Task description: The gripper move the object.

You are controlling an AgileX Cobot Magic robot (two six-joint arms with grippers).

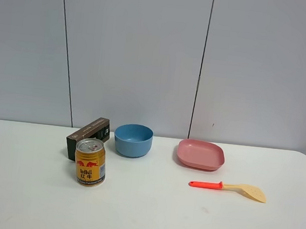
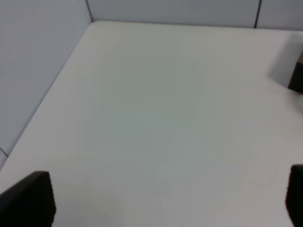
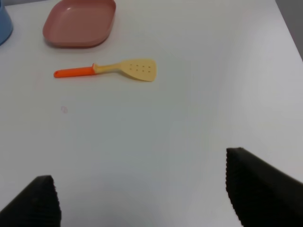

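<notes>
Box [image 1: 88,135] behind can [image 1: 90,162], well apart from both spread jaws

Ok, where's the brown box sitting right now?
In the exterior high view the brown box lies on the table's left side, behind the gold can and just left of the blue bowl.

Even, soft light falls from above, bright but without glare. From the high camera everything is sharp, and the can [image 1: 90,162] and bowl [image 1: 133,139] cast only faint, short shadows on the white table [image 1: 143,216]. My left wrist picture is soft and hazy, with a greenish tint. My right fingertips [image 3: 258,187] blur near the lens, while the spatula [image 3: 106,70] beyond them stays crisp.
</notes>
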